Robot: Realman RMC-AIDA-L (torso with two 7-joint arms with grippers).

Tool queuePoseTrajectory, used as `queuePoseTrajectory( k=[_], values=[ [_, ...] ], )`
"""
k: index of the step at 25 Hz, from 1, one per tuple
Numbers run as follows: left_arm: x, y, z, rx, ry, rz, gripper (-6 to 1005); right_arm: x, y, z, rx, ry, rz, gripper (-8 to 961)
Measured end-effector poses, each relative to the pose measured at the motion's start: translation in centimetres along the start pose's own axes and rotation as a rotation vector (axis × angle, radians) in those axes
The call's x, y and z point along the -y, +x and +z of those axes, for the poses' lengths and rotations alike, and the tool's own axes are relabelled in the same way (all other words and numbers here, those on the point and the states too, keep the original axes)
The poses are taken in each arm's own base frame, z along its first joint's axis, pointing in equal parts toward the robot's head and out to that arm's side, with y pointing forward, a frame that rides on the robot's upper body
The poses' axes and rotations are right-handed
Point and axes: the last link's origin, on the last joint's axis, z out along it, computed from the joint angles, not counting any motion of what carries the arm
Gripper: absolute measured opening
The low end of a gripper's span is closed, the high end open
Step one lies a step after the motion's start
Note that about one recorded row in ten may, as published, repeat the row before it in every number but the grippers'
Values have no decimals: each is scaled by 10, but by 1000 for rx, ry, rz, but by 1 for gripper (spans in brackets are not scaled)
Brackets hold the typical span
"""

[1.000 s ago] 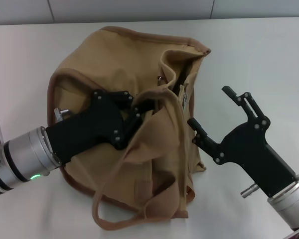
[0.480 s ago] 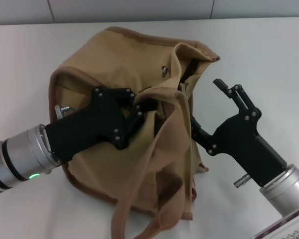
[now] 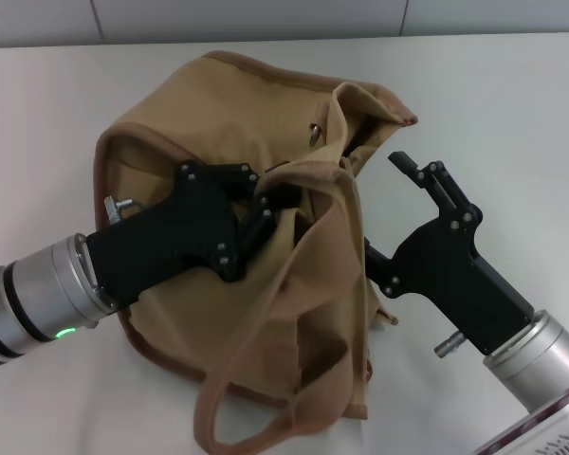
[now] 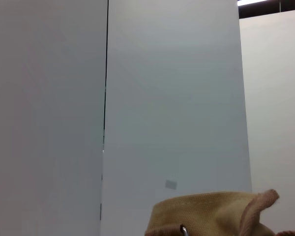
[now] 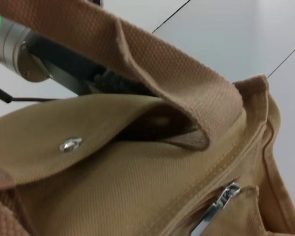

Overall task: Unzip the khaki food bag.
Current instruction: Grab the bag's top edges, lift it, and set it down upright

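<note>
Canvas fills the middle of the white table (image 3: 512, 85) from overhead: the khaki food bag (image 3: 218, 114) slumps toward the far edge, the left gripper (image 3: 270, 204) clenched on its top fabric beside a strap (image 3: 256, 332), the right gripper (image 3: 384, 213) spread wide against the bag's side. The left wrist camera catches only the bag's upper rim. The right wrist camera sits close on the zipper pull (image 5: 217, 209) — likely the next target; soft folds could make those fingers pinch cloth instead.

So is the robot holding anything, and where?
The left tool pinches the bag by its top cloth near a strap; the right tool holds nothing.
</note>
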Motion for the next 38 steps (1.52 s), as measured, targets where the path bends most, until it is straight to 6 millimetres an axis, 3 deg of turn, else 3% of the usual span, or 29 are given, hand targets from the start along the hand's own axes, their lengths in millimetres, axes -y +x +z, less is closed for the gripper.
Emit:
queuePoseTrajectory(
  k=[13,38],
  values=[
    [2,-1,1,12,7,0,86,11,-12,-4,91,67,82,840],
    [1,0,1,4,1,-8,95,11,-6,-1,65,51,168,832]
  ],
)
